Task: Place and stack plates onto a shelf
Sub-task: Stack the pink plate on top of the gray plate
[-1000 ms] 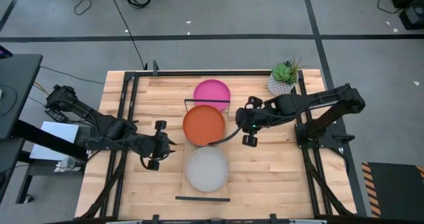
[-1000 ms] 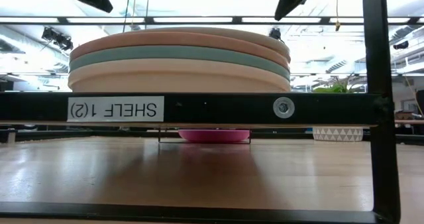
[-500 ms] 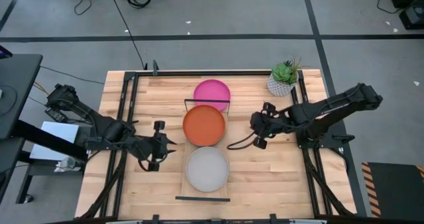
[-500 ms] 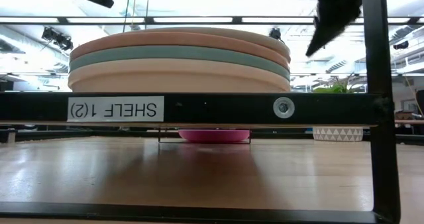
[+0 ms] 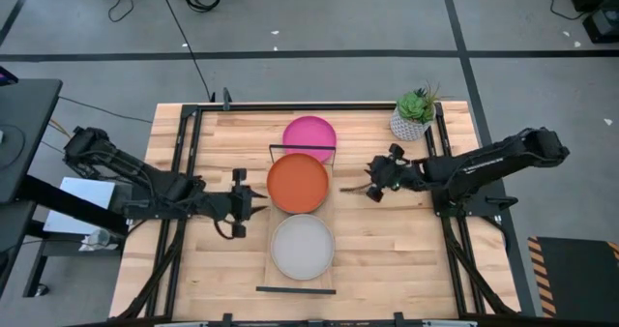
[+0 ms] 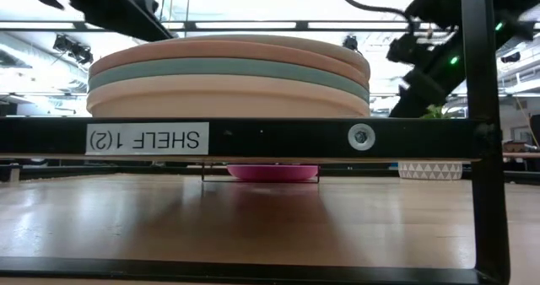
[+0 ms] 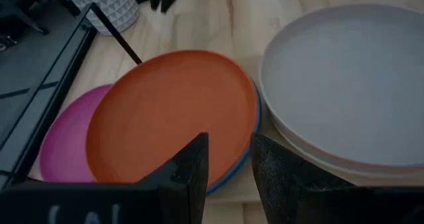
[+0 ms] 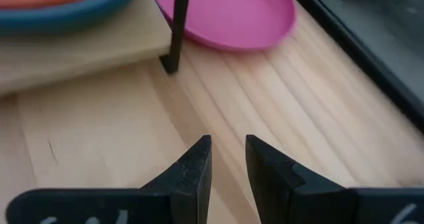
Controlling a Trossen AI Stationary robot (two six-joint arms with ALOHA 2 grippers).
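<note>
One magenta plate (image 5: 309, 133) lies on the bench beyond the shelf (image 5: 268, 263), just outside its far rail. Your right tool (image 5: 371, 190) hovers nearby, empty, fingers slightly parted. Approach low, catching the plate's rim cleanly. Left tool (image 5: 259, 204) waits, empty, narrowly parted

Shelf (image 5: 329, 225) carries 2 plate stacks (image 5: 299, 182); magenta plate (image 5: 309, 133) on table (image 5: 387, 250).
</note>
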